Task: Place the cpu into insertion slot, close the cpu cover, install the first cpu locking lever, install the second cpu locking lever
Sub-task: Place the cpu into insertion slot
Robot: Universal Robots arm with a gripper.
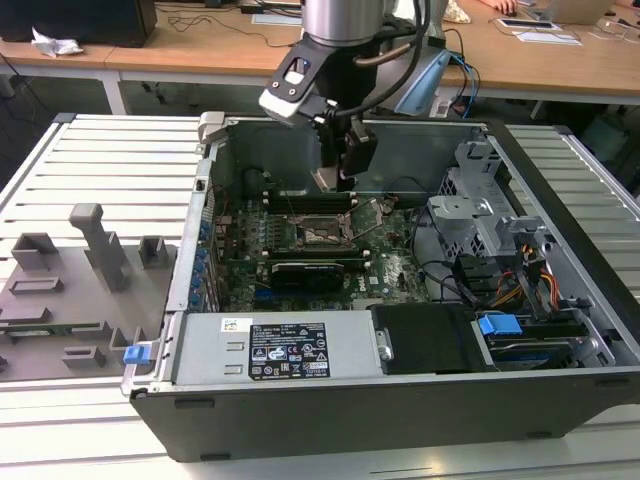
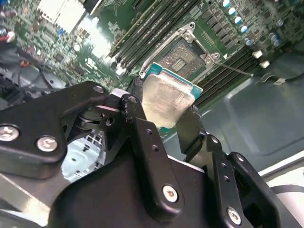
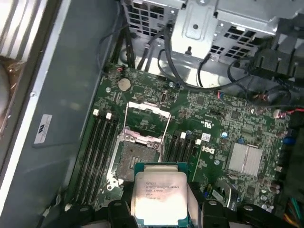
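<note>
One cpu (image 3: 159, 199) sat pinched by two opposite edges btw the gripper (image 2: 164, 118) jaws, held over the board (image 3: 228, 123) near the open insertion slot (image 3: 129, 159) w/ the cpu cover (image 3: 145, 113) flipped up; we judged it light, stiff, slick-faced and fragile underneath, so edge-grip only.

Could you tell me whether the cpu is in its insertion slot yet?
Out: the gripper holds the cpu above the board, and the insertion slot lies empty, cpu cover raised.
</note>
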